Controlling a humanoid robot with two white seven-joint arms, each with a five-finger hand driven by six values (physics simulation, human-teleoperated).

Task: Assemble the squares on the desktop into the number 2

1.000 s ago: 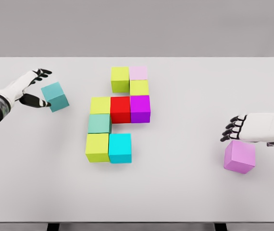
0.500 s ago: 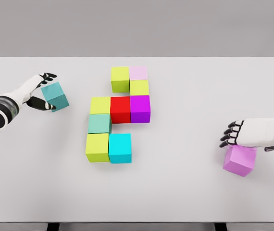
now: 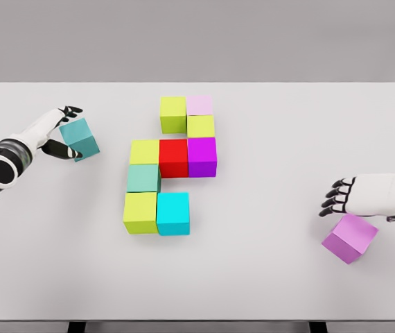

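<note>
Several coloured cubes form a cluster at the table's middle: a lime cube (image 3: 173,114) and a pale pink cube (image 3: 199,105) at the top, a red cube (image 3: 173,157) and a magenta cube (image 3: 202,156) in the middle, a mint cube (image 3: 143,177) below, and a cyan cube (image 3: 173,213) at the bottom. At the far left, my left hand (image 3: 71,132) is open around a teal cube (image 3: 83,140), fingers on its top edge and thumb underneath. At the right, my right hand (image 3: 350,201) hovers open just behind a violet-pink cube (image 3: 350,238), which lies turned at an angle.
The white table (image 3: 267,277) reaches nearly to the picture's sides, with its front edge low in view. The cluster also holds another lime cube (image 3: 201,126), a yellow cube (image 3: 144,151) and a lime cube (image 3: 140,211) at its lower left.
The violet-pink cube has turned and slid slightly down, and my right hand has lifted off it. My left hand has moved further around the teal cube, which stays where it was.
</note>
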